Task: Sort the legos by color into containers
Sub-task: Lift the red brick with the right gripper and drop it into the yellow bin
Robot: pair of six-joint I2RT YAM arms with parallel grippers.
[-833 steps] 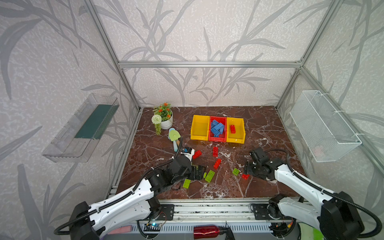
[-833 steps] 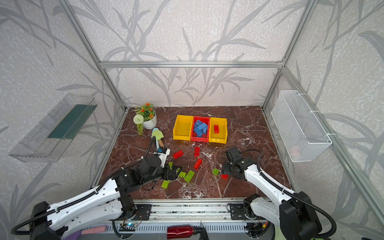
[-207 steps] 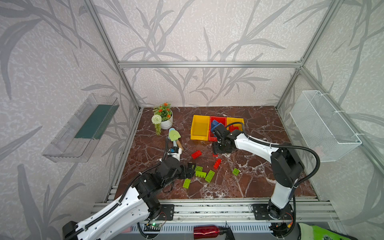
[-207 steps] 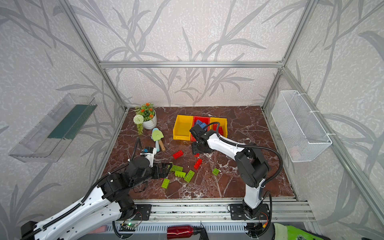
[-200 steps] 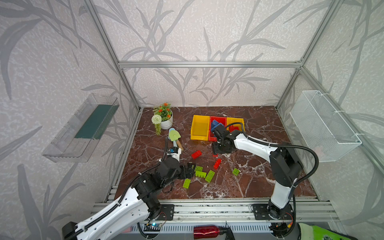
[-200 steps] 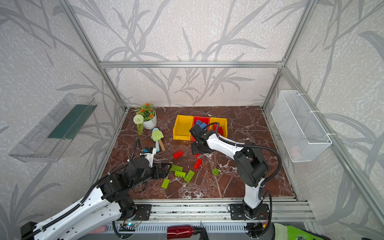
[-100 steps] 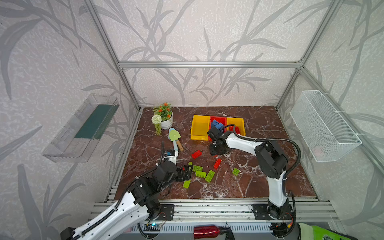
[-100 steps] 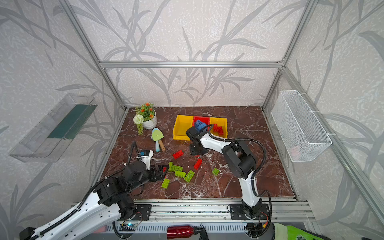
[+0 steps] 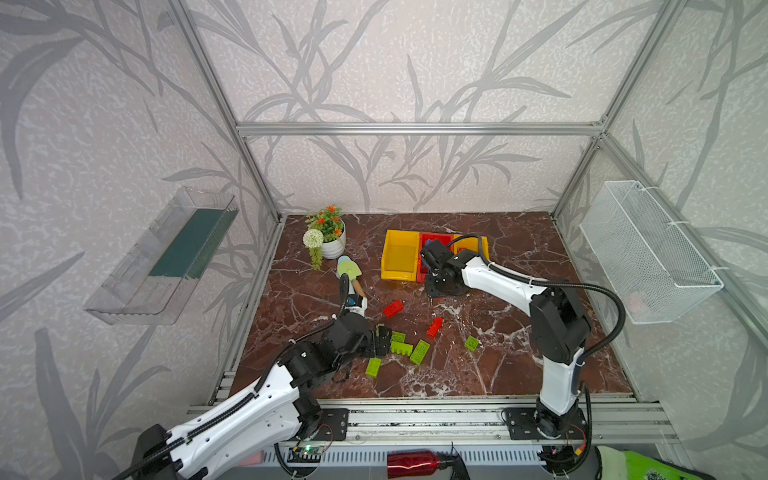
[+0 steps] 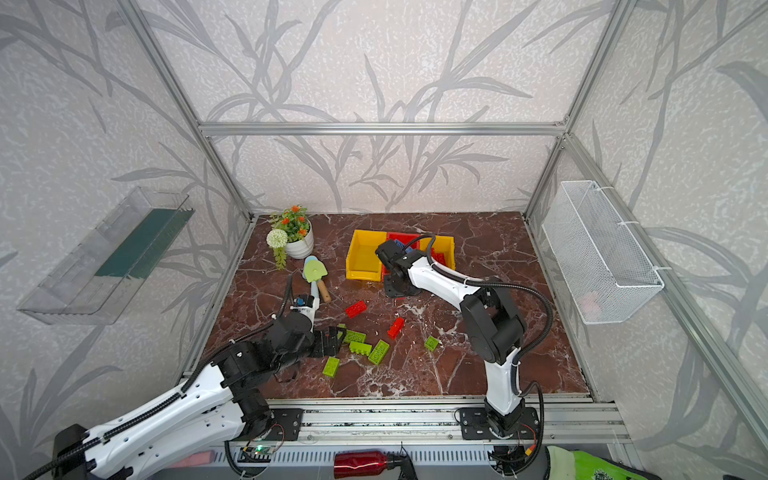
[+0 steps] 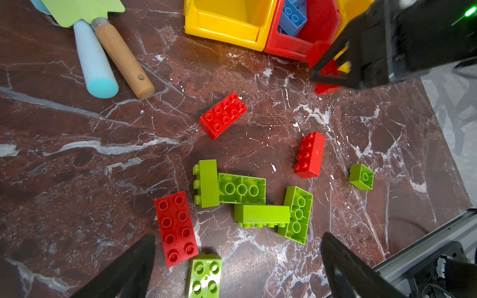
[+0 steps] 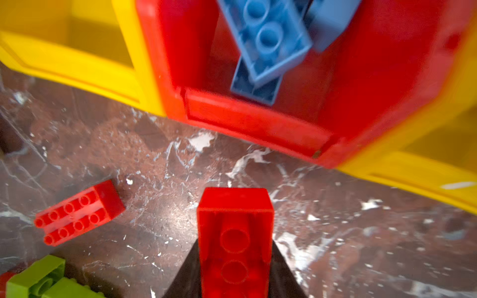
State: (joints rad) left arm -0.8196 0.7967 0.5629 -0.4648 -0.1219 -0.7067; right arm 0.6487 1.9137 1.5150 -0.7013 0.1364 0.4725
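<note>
Legos, chunky studded plastic bricks in red, blue and lime green, are only partly sorted. The newest change concerns one red plastic brick (image 12: 235,240) just in front of the red open-top plastic bin (image 12: 258,123), the middle one of three joined bins. A second ago the right gripper (image 12: 233,268) stood half open at that spot. Now its jaws are pressed onto the brick's long sides, hollow underside up. The brick has left the marble tabletop (image 9: 498,332).

The pick looks secured, so the carry should come next. Blue bricks (image 12: 271,38) fill the red bin, so straight ahead is the wrong drop. Red pieces show in the yellow plastic bin (image 10: 442,249) joined to the red bin on the right arm's side, which is likely the goal. The other yellow bin (image 9: 399,253), on the red bin's opposite side, shows nothing inside and probably awaits green.

The left gripper (image 11: 236,243) has stayed spread wide and holds nothing. It hovers over the lime green bricks (image 11: 242,189) clustered well in front of the red bin. Three loose red bricks (image 11: 223,114) lie there too, so much sorting remains.
</note>
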